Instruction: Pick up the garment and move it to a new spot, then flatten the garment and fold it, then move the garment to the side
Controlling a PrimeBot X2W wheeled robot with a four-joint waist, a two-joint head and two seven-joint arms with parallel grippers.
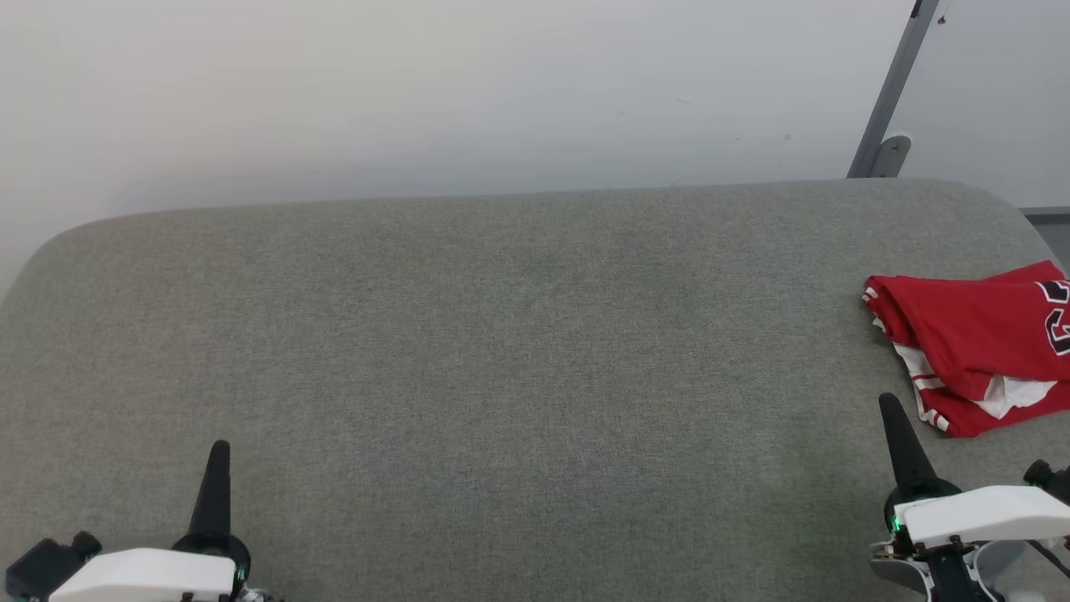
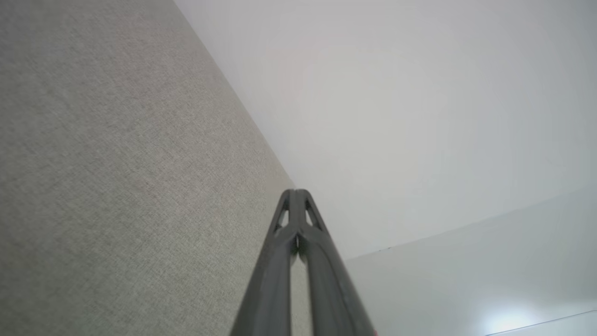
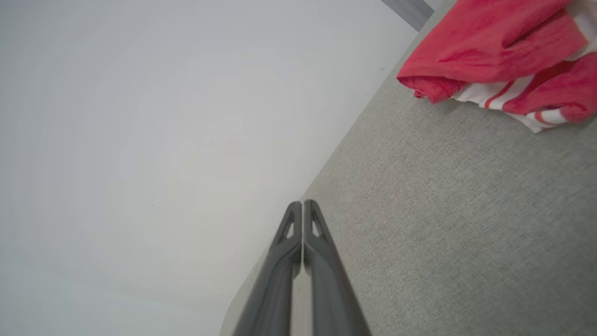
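- Dark and tapering, the left gripper [image 1: 217, 468] stands at the lower left of the head view. Its fingers point up over the grey fabric surface [image 1: 501, 334], and its white-cased wrist is cut off by the bottom edge.
- In its own wrist view the two fingers are pressed together at the tips, with nothing between them.
- The right gripper [image 1: 896, 426] stands at the lower right in much the same upright pose, leaning slightly left. Its wrist view shows the fingers closed against each other and empty.
- Just beyond and to the right of the right fingertips lies the garment [image 1: 970, 334], a red bundle folded over itself at the right end of the surface, apart from both grippers.
- White cloth and red-white striped trim poke out along its near side. A black, white-outlined number is cut off by the right edge and cannot be read whole.
- Farthest back, a pale wall [image 1: 418, 92] and a slanted grey post [image 1: 890, 92] rise behind the surface.
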